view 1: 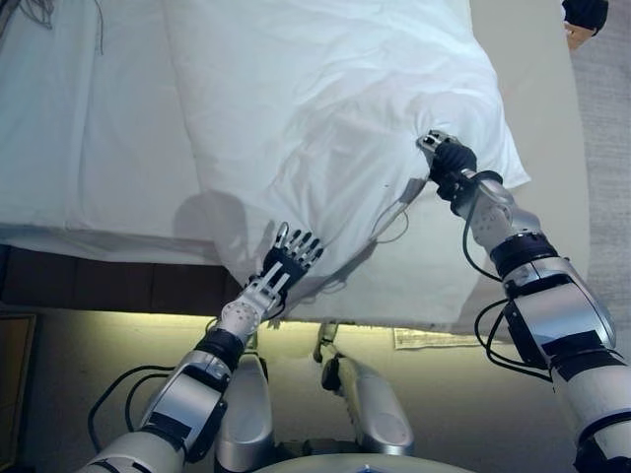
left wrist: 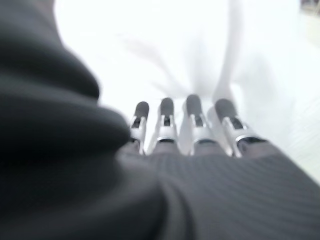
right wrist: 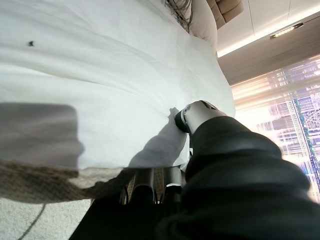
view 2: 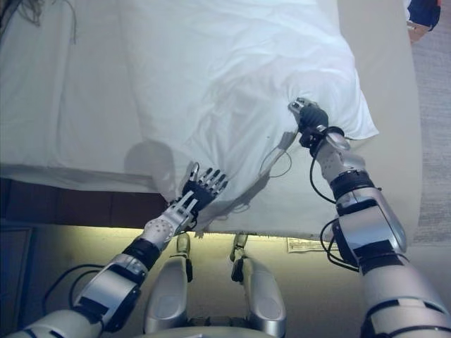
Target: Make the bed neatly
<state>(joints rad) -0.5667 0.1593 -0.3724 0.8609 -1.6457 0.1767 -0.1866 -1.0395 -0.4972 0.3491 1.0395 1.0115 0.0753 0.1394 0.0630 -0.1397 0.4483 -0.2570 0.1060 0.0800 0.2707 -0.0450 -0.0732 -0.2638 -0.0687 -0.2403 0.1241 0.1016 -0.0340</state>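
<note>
I find no legible text anywhere. A small white tag (view 1: 427, 338) hangs at the mattress (view 1: 552, 148) edge, about 5 o'clock in my head view, with faint print too small to read. The duvet (view 1: 325, 108) and sheet (view 1: 89, 148) carry no markings.

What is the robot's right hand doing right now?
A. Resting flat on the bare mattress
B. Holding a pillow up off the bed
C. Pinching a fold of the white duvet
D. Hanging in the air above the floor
C: the right robot hand has its thumb and fingers closed on a bunched fold of the white duvet, while the left robot hand lies with straight fingers on the duvet's near edge.
</note>
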